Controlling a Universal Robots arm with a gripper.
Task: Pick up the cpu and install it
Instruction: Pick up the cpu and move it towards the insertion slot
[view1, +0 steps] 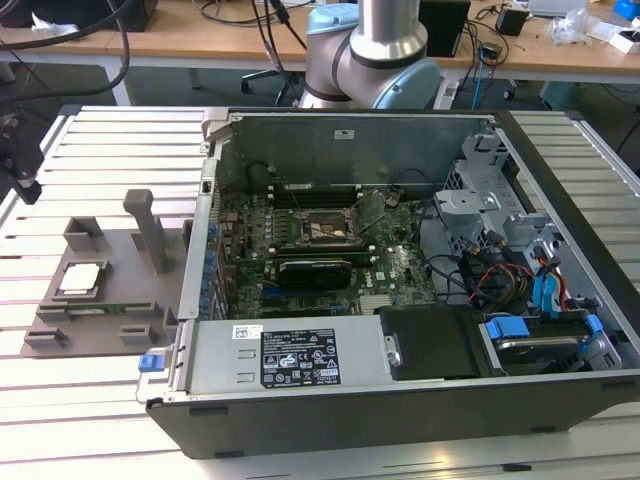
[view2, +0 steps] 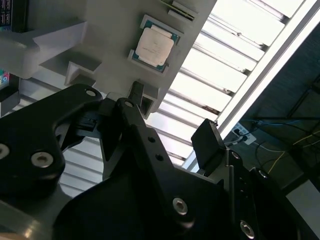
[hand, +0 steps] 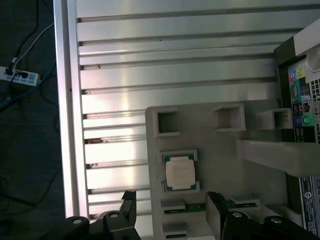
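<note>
In the exterior view the cpu (view1: 80, 278) is lying flat in a square nest on the grey plate (view1: 130, 300). The plate is sitting on the slatted table (view1: 110, 140) at the exterior view's left, just beside the open case (view1: 400, 400). The gripper (view1: 24, 182) is hanging at the far left edge, above the table and apart from the plate. Inside the case, the black socket (view1: 325, 232) is showing on the green board.

In the second wrist view the gripper (view2: 172, 115) is standing spread. Its two black fingers (view2: 207, 142) are apart with nothing between them, and the cpu (view2: 155, 44) is sitting beyond them in its nest, untouched.

In the first wrist view the cpu (hand: 180, 172) is resting metal side up in the plate (hand: 220, 150), near the plate's edge that is facing the bare slats. The gripper (hand: 172, 207) is hovering close by, a finger (hand: 129, 202) out to either side, and neither is touching the chip.
</note>
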